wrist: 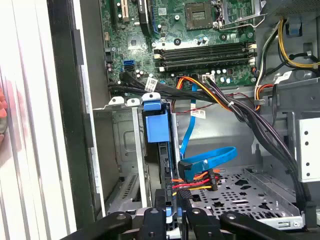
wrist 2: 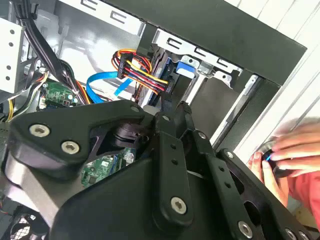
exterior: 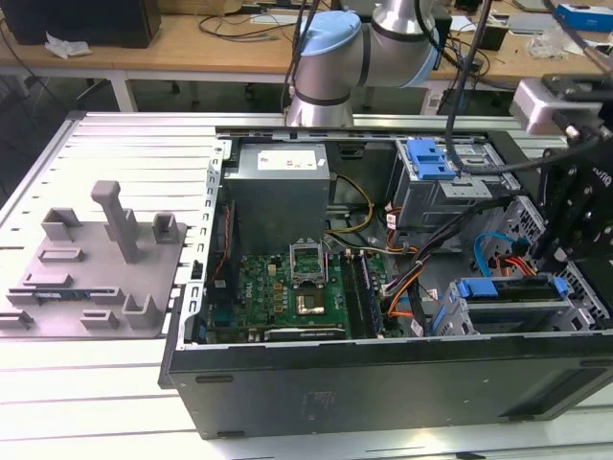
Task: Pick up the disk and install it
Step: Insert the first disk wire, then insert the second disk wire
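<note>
Black pincer (wrist 2: 167, 122) links are crowding the second wrist view, part open beside the disk's (wrist 2: 182, 67) end while a hand (wrist 2: 287, 155) is blurring nearby. Seen from the first wrist view, the disk (wrist: 155, 127) is sitting upright in its bay (wrist: 120, 150), presumably mid-seating, its lower part hidden. Across the exterior view, the disk (exterior: 503, 287) is lying inside the case (exterior: 383, 383).

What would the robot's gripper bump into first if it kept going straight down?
Probably the disk in its blue bracket, standing in the drive cage right ahead of the gripper. Depth is hard to judge.
</note>
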